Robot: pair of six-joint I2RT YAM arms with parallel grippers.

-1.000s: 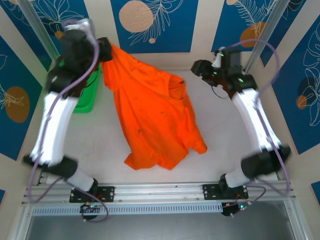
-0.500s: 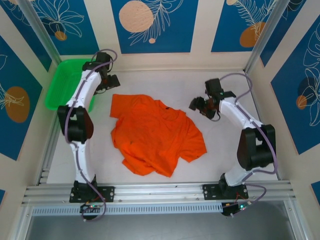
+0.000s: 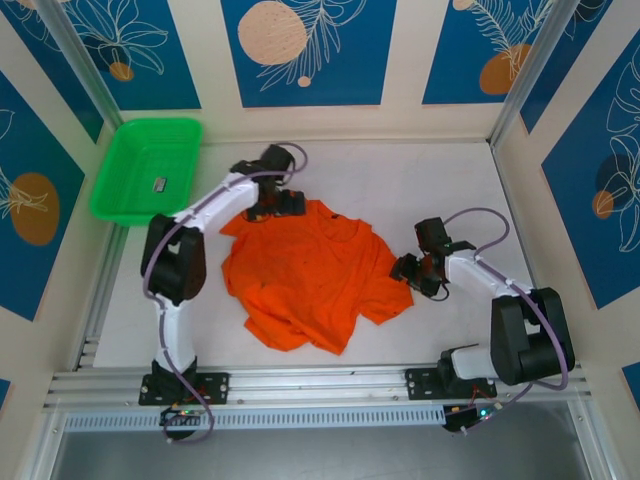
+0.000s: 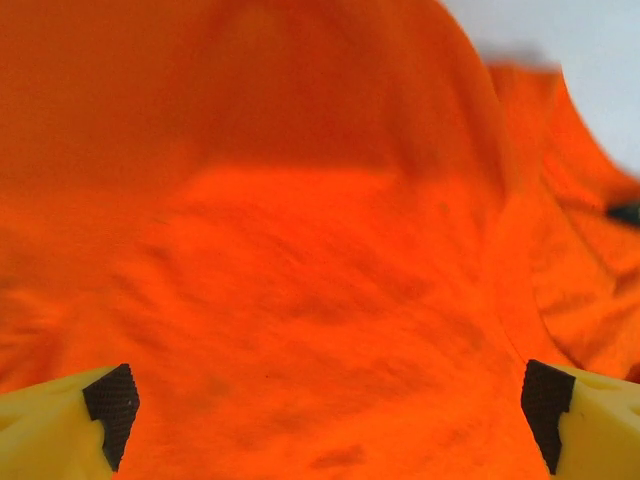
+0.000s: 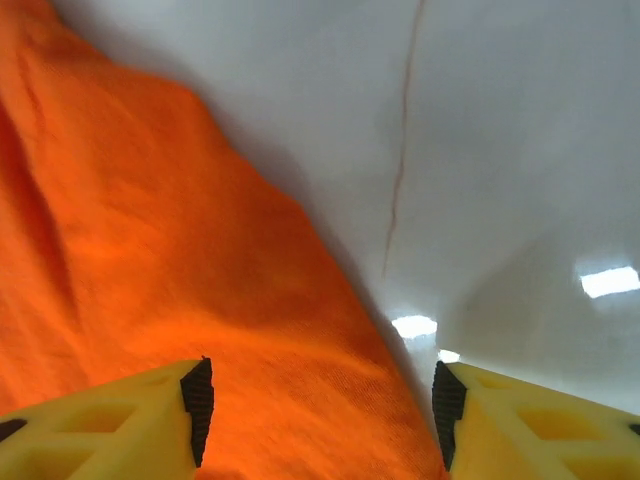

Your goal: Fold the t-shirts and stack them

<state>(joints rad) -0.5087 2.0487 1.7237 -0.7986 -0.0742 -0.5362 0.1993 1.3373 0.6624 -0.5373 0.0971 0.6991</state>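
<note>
Loosely, t-shirt (image 3: 310, 270) on table (image 3: 450, 180) (blue walls (image 3: 300, 50)).

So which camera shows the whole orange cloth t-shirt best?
The top external view: the bright orange cloth t-shirt lies rumpled on the white table, nearly all its outline visible. The left wrist view gives close, blurred cloth and the dark neck label; the right wrist view catches one edge against the table.

The t-shirt (image 3: 315, 270) is soft, matt, creased cloth, the green tray (image 3: 130, 170) at upper left smooth glossy plastic, the white table (image 3: 450, 180) smooth with faint sheen, the bottom rail (image 3: 320, 378) grooved metal.
</note>
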